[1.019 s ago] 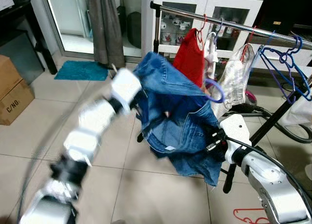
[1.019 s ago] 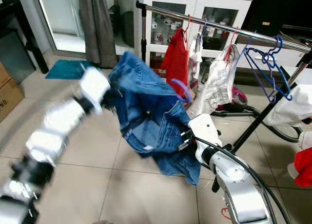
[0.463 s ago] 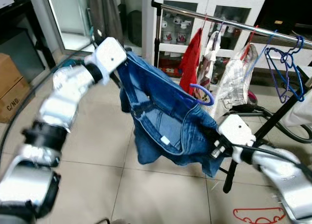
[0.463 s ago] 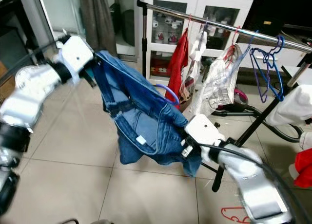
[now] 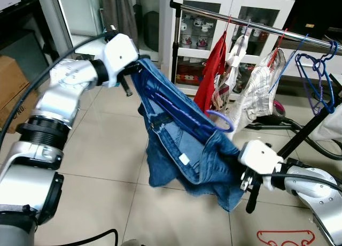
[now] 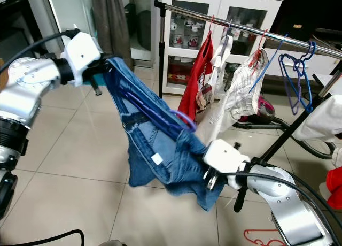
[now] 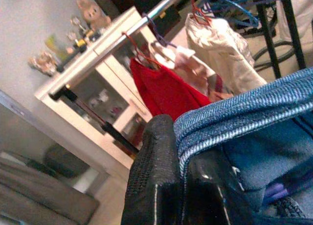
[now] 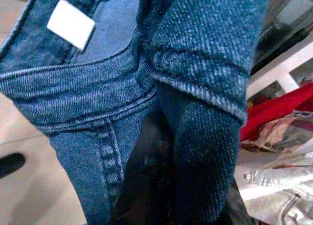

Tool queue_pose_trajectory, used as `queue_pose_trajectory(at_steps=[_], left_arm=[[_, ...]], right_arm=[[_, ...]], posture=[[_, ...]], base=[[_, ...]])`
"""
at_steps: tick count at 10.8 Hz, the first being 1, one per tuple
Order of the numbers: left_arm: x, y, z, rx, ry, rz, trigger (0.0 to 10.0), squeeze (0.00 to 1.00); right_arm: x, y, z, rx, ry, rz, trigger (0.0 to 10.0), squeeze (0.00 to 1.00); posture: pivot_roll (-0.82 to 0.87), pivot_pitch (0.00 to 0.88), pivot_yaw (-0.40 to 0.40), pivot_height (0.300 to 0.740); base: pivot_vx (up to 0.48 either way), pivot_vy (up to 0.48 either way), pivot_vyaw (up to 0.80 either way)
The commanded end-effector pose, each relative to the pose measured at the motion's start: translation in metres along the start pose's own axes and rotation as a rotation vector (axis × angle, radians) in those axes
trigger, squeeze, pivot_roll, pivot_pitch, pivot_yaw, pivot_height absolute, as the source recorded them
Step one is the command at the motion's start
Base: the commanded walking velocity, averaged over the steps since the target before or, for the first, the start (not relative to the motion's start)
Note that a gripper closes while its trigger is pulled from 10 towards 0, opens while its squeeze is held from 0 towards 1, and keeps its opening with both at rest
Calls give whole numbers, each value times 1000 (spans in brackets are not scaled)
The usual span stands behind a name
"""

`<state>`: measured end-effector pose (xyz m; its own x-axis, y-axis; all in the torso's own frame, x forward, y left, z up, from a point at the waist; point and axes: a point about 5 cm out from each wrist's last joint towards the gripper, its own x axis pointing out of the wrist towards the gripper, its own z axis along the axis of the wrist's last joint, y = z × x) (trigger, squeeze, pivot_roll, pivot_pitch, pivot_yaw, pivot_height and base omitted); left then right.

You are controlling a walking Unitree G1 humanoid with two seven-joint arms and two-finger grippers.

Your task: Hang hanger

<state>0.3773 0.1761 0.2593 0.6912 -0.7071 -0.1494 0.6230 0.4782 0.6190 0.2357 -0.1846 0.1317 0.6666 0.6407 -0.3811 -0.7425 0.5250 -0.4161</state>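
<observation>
A pair of blue jeans hangs stretched in the air between my two grippers. A purple hanger runs inside the jeans, and its hook sticks out near the middle. My left gripper is raised at the upper left, shut on the denim waistband. Lower right, my right gripper is shut on the other end of the jeans, its fingers mostly hidden by denim. The steel clothes rail runs behind the jeans, apart from them.
On the rail hang a red garment, white garments and blue hangers. A white glass cabinet stands behind it. A red hanger lies on the tiled floor at right. A cardboard box sits at the left.
My left arm has swung up and to the left with the waistband, pulling the jeans out long. The right gripper has sunk slightly, still holding the denim.
</observation>
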Motion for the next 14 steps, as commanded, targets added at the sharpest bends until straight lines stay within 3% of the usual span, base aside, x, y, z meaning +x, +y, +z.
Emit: queue_pose_trajectory(at_steps=[1, 3, 4, 5, 6, 7, 9, 11, 13, 14], left_arm=[[-17, 24, -1, -3, 30, 119, 0, 0], [-27, 30, -16, 75, 140, 141, 0, 0], [-31, 31, -24, 164, 229, 135, 0, 0], [-31, 29, -26, 169, 239, 114, 0, 0], [-21, 19, -22, 130, 170, 93, 0, 0], [-9, 9, -19, 136, 147, 89, 0, 0], [-7, 14, -20, 136, 160, 140, 0, 0], [-14, 18, -30, 32, 143, 182, 0, 0], [-20, 14, -47, -250, 73, 195, 0, 0], [-21, 12, -51, -324, 48, 186, 0, 0]], right_arm=[[-8, -4, -8, 11, 1, -21, 0, 0], [-17, -4, -13, 16, 5, 6, 0, 0], [-19, -8, -23, -57, 129, -6, 0, 0], [-18, -12, -28, -103, 194, -22, 0, 0], [-9, -12, -26, -89, 223, -67, 0, 0], [4, -4, -17, -68, 180, -63, 0, 0], [7, 4, -10, -45, 119, -10, 0, 0], [2, 1, -3, 94, -40, -43, 0, 0], [-9, -2, 2, 174, -186, -33, 0, 0], [-10, -2, 3, 187, -206, -28, 0, 0]], posture=[[25, 0, -39, 740], [23, 0, -39, 740], [23, 0, -35, 740], [23, 0, -35, 740], [26, 0, -39, 740], [25, 0, -39, 740], [20, 0, -37, 740], [20, 0, -37, 740], [20, 0, -37, 740], [20, 0, -38, 740]], base=[[0, 0, 0], [0, 0, 0], [0, 0, 0], [0, 0, 0], [0, 0, 0], [0, 0, 0], [0, 0, 0], [0, 0, 0], [0, 0, 0], [0, 0, 0]])
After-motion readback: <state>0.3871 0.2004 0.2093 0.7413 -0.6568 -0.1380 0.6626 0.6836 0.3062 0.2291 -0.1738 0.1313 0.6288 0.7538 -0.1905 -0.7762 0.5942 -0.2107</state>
